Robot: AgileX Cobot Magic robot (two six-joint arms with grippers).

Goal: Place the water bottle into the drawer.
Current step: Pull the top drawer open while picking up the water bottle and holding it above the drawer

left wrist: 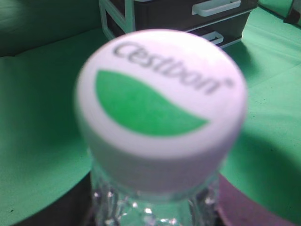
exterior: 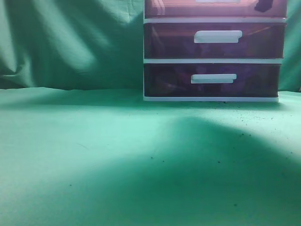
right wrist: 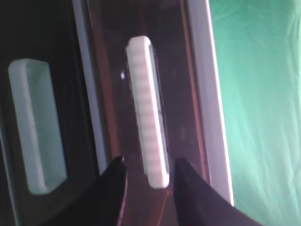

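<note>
The water bottle fills the left wrist view: a clear bottle with a white cap bearing a green Cestbon logo, close to the camera. My left gripper is shut on it below the cap, and its dark fingers show at both lower corners. The drawer, the top purple tier, has a white bar handle. My right gripper is open, with one jaw on each side of the handle's near end. In the exterior view only the drawer's lower edge shows, with a dark part of the right gripper.
The white-framed cabinet stands at the back right on the green cloth. Below the top tier are two like drawers, middle and bottom. Green cloth also hangs behind. The cabinet shows in the left wrist view.
</note>
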